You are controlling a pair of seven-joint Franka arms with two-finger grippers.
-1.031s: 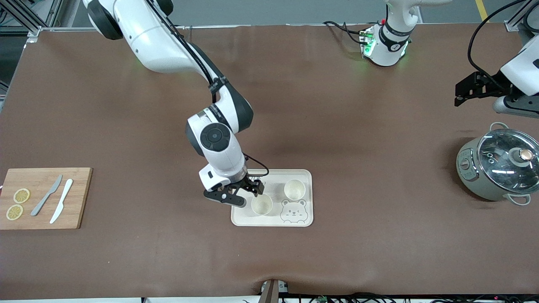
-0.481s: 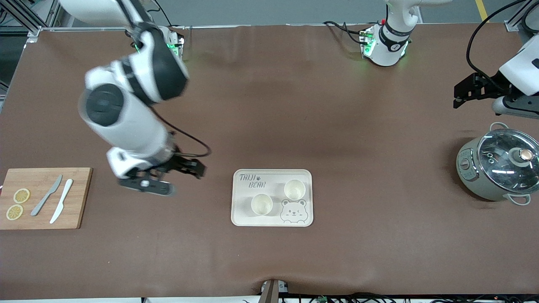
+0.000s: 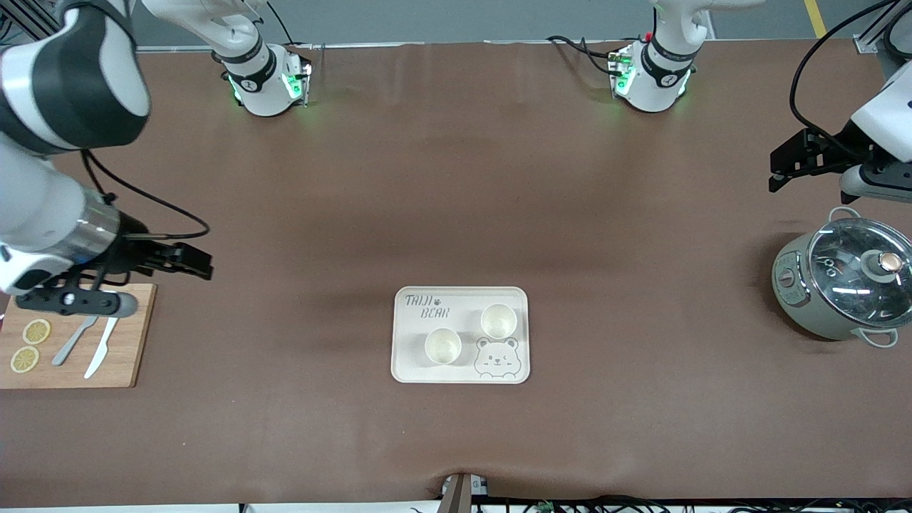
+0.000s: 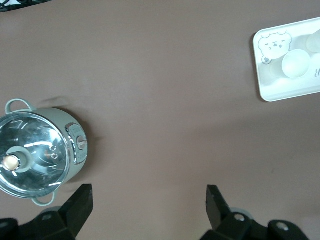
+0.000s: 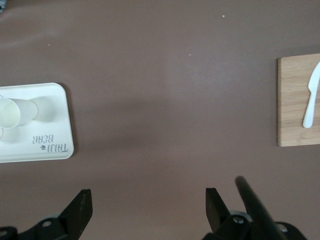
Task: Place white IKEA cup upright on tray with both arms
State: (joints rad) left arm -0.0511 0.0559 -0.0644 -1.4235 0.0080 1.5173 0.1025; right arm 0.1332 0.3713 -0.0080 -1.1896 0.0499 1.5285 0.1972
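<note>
The cream tray (image 3: 410,367) with its bear drawing lies mid-table. Two white cups stand upright on it, mouths up: one (image 3: 442,346) nearer the front camera, the other (image 3: 498,320) beside the bear face. The left wrist view shows the tray (image 4: 280,92) and a cup (image 4: 296,64); the right wrist view shows the tray (image 5: 55,100) and a cup (image 5: 17,112). My right gripper (image 3: 199,262) moves open and empty over the table by the cutting board's corner, well away from the tray. My left gripper (image 3: 773,171) waits open and empty above the table near the pot. Only bare table shows between the jaws of each gripper (image 4: 149,200) (image 5: 148,200).
A wooden cutting board (image 3: 128,342) at the right arm's end carries two lemon slices (image 3: 35,331), a grey knife (image 3: 78,331) and a white knife (image 3: 104,349). A grey-green pot (image 3: 841,278) with a glass lid stands at the left arm's end.
My right arm has pulled away from the cup on the tray and swung toward its own end, still moving by the cutting board. The left arm has hardly moved.
</note>
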